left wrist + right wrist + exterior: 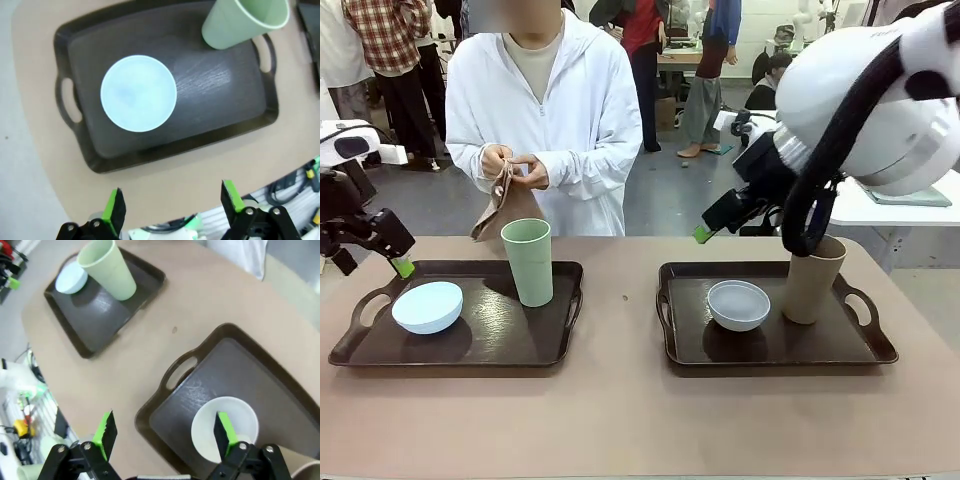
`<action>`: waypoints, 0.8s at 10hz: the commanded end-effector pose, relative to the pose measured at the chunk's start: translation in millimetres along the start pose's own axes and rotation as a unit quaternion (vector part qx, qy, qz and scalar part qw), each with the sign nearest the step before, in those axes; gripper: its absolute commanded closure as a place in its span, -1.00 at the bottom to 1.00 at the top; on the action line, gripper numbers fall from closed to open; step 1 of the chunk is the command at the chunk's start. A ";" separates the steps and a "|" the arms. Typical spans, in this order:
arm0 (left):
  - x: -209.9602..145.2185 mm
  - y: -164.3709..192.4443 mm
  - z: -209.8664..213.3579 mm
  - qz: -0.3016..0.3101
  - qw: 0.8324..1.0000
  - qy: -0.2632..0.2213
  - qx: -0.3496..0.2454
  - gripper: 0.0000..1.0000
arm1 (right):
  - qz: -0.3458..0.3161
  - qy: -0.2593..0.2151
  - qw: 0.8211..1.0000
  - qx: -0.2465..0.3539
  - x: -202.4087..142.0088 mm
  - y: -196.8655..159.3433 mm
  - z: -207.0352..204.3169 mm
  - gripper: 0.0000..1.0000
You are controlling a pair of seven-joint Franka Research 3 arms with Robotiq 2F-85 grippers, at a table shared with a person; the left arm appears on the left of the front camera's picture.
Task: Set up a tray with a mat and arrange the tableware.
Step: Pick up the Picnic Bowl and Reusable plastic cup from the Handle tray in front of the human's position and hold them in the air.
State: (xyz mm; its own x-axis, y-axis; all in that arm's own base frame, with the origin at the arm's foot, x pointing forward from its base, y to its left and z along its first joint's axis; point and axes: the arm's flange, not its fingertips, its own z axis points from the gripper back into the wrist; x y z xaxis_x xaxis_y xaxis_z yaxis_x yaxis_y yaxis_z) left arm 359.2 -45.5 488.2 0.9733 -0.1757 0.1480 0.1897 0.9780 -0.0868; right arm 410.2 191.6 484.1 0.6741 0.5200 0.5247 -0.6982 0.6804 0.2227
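While the person at the far side of the counter (620, 410) holds a brown mat (506, 212) in both hands (496, 160), up at waist height over the far edge, both arms hang clear of the tableware.

Left claw (172, 197) first: released, green pads spread wide, grasping nothing. It hovers over bare counter just off the rim of the left tray (210, 100), and its wrist camera looks straight down on that tray. On that dark tray the pale blue bowl (427, 306) sits upright toward the left handle. The pale green cup (528, 260) stands tall at the far right corner. The two are apart, not touching, and both rest directly on the tray's dark surface.

Over to the other side, and the right claw (165, 427) is released too, pads wide apart and nothing between them. It is raised above the left-handle end of the right tray (800, 345). From its wrist camera, one green pad lines up over the white-grey bowl (738, 304) without touching it. That bowl sits upright near the middle of the tray. The tan-brown cup (812, 280) stands just beside it on the right, upright. In the front view a black cable loop on the right arm covers part of its top. Both trays lie flat on the counter, side by side and well apart.
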 end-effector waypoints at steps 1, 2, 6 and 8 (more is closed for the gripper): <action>-3.9 0.0 5.2 -0.004 1.000 -0.001 -0.005 -1.00 | -0.001 0.002 1.000 0.006 -4.6 2.4 10.8 -1.00; -3.9 0.0 5.2 -0.004 1.000 -0.001 -0.005 -1.00 | -0.001 0.002 1.000 0.006 -4.6 2.4 10.8 -1.00; 5.4 -2.2 -4.2 -0.009 1.000 -0.018 -0.011 -1.00 | 0.093 -0.055 0.994 0.030 3.1 1.1 -5.2 -1.00; 9.5 -9.5 -5.2 -0.036 0.999 -0.023 0.014 -1.00 | 0.186 -0.084 0.975 0.085 25.5 -5.1 -44.6 -1.00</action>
State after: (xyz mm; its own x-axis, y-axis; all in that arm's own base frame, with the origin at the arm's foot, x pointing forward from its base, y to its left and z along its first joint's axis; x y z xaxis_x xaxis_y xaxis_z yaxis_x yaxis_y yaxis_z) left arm 363.6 -54.8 488.4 0.9607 -0.2116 0.1798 0.2297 0.9694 -0.0865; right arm 414.4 217.0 483.3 0.4394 0.6218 0.6482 -0.8643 0.4892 0.1167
